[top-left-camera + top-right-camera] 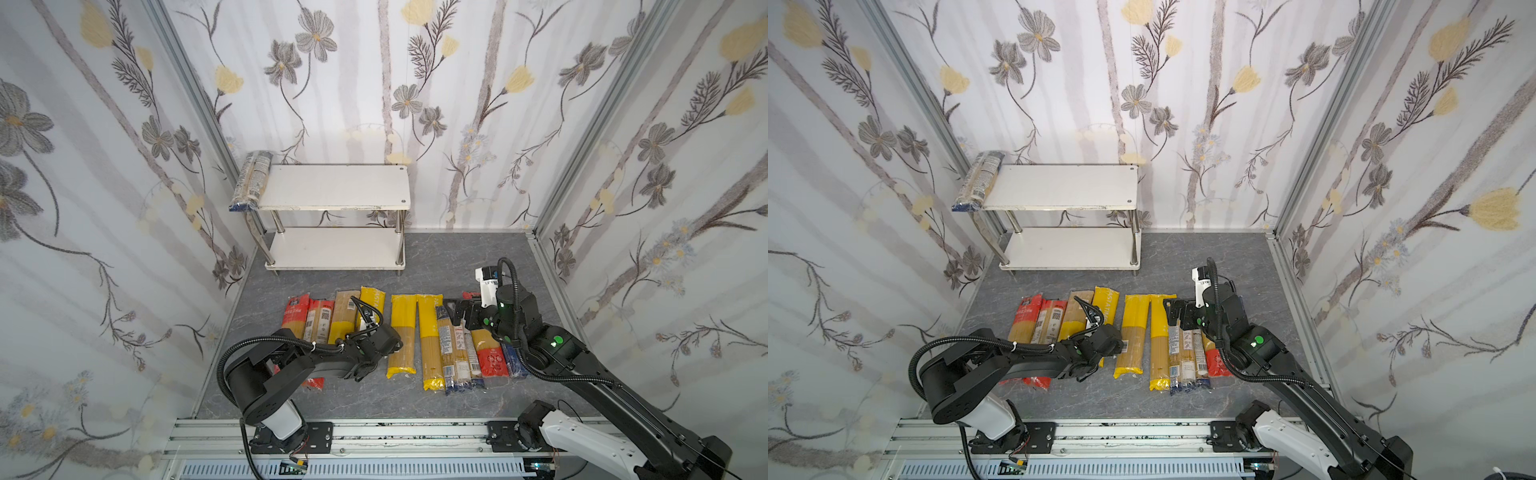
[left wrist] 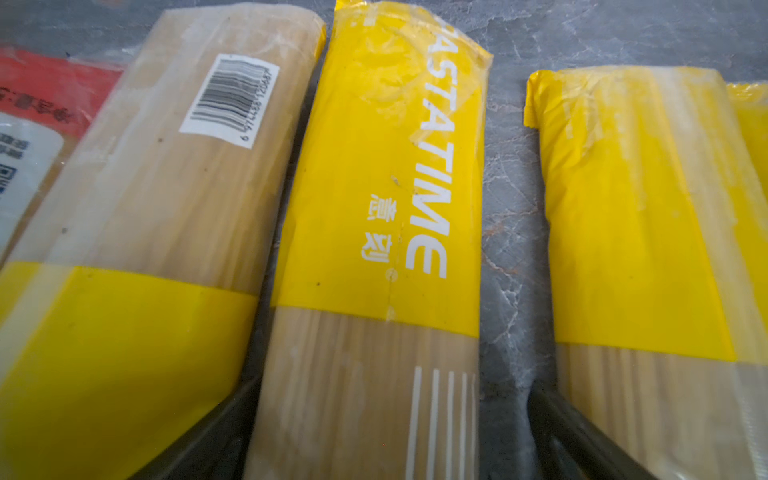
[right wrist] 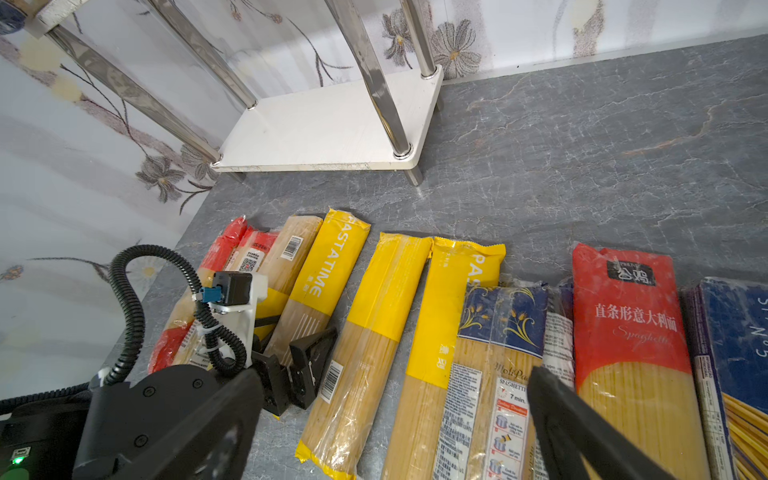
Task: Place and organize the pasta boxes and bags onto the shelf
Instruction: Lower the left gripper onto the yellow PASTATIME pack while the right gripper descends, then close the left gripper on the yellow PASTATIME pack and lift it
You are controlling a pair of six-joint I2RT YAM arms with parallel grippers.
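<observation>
Both top views looked down steeply from high above the near edge at 6 o'clock. They faced 12 o'clock from far enough back to hold the whole grey floor (image 1: 457, 257), with the shelf (image 1: 332, 187) at 11 o'clock. The left wrist camera sat very close over the PASTATIME pack (image 2: 386, 187), facing 12 o'clock. The right wrist camera rode higher, facing roughly 11 o'clock, and shared that pack and the shelf with both top views.

A grey marbled tabletop (image 1: 465, 257) spreads beneath and ahead of the right claw (image 1: 459, 312). Floral wallpaper panels (image 1: 374, 83) rise beyond both claws and out to either side, meeting at aluminium corner posts (image 1: 588, 137). Well behind the left claw (image 3: 293, 372), an aluminium rail (image 1: 415, 434) runs along the near edge. A white slotted cable duct (image 1: 374, 470) sits just behind it.
</observation>
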